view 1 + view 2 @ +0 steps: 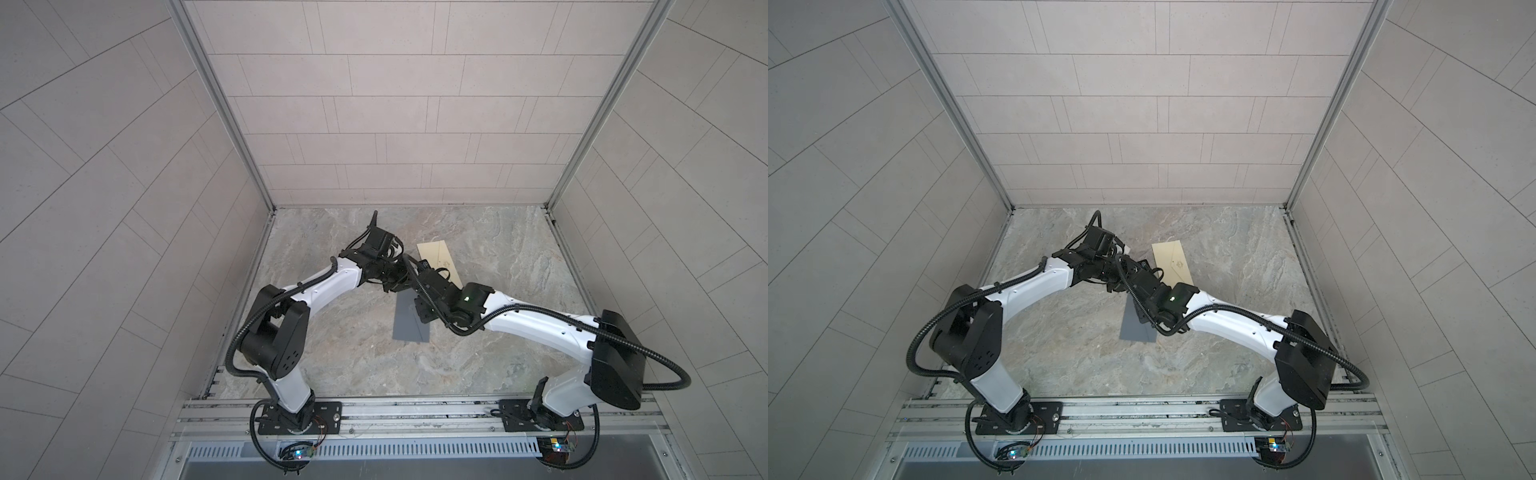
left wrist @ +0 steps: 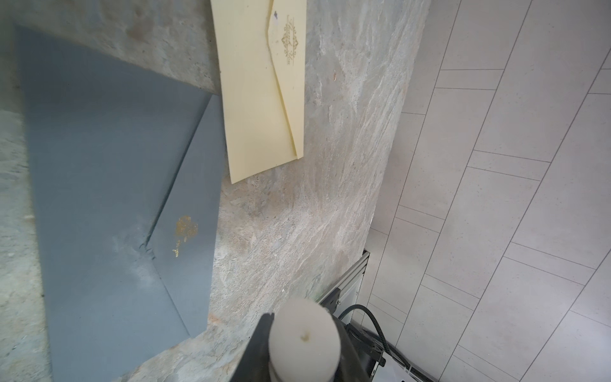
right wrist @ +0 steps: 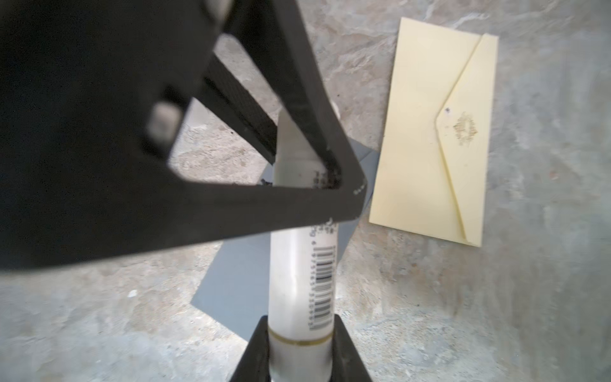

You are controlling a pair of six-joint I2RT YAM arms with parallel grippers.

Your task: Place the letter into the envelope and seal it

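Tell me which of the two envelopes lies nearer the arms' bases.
The grey envelope. It lies nearer the bases, partly hidden under the right arm; the cream envelope lies farther back.

We are reaching both arms inward, and they are meeting near the middle in both top views. Our left arm point(image 1: 316, 286) is rising from its base, bending sharply at the elbow and stretching its white forearm toward the right. Our right arm point(image 1: 536, 328) is mirroring it, with its forearm running leftward. Our right tool point(image 3: 299, 334) is clamping its two fingers on the near end of a white glue stick point(image 3: 297, 281). Our left tool point(image 3: 297, 155) is gripping the same stick at its far end, with a dark finger pressing on either side. The two tools are facing each other, tips close together.
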